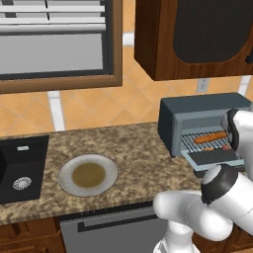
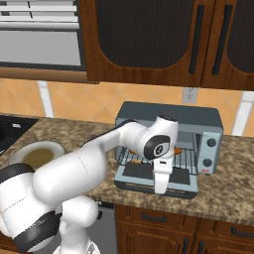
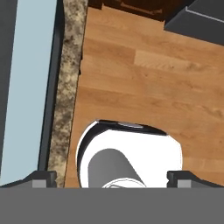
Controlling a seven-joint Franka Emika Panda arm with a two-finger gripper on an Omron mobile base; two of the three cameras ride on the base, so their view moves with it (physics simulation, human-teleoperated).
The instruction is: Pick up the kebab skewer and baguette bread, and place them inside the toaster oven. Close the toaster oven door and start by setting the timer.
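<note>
left base view — plate (image 1: pixel 88 175) beside sink (image 1: pixel 22 170), well apart from toaster oven (image 1: pixel 197 106).

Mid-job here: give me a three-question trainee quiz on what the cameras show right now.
1. True or false: the oven door is shut.
2. Where is the baguette? A) on the plate B) on the rack inside the oven C) in the sink
3. Fill in: the gripper has its fingers spread wide, so it is ____.

Key
1. False: the door lies dropped open in front of the oven.
2. B: it lies on the rack, with the skewer just in front of it; the plate holds no food.
3. Open, with nothing between the fingers.
</note>
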